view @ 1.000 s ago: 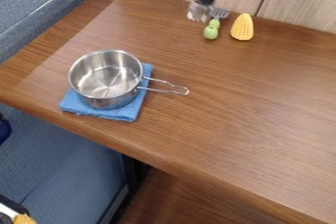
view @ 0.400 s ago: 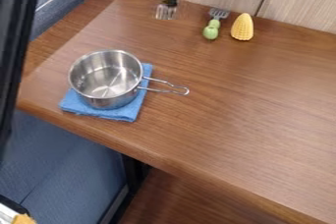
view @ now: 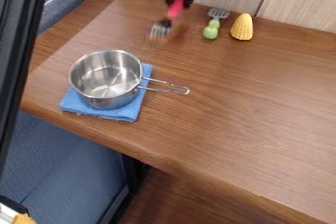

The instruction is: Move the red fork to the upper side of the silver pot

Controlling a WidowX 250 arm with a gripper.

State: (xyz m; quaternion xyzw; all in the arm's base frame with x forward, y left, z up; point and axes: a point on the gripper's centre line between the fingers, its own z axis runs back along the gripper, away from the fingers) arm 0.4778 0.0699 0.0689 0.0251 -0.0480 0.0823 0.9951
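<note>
Jaws, red fork (view: 175, 8) between them, tines down

Yellow corn (view: 242, 27) upright-ish nr worktop's (view: 249, 105) back edge, R side of pic; green-handled spatula (view: 214, 22) just beside it. Blue cloth (view: 136, 106) flat on worktop, L side. Blue seat (view: 72, 156) below.

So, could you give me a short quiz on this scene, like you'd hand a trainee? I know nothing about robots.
1. True or false: the silver pot stands on a blue cloth.
2. What is the claw holding?
a) the silver pot
b) the red fork
c) the blue cloth
3. Fill in the blank: as the camera sees it, the yellow corn is to the ____ of the green-handled utensil.

Key: 1. true; 2. b; 3. right
</note>
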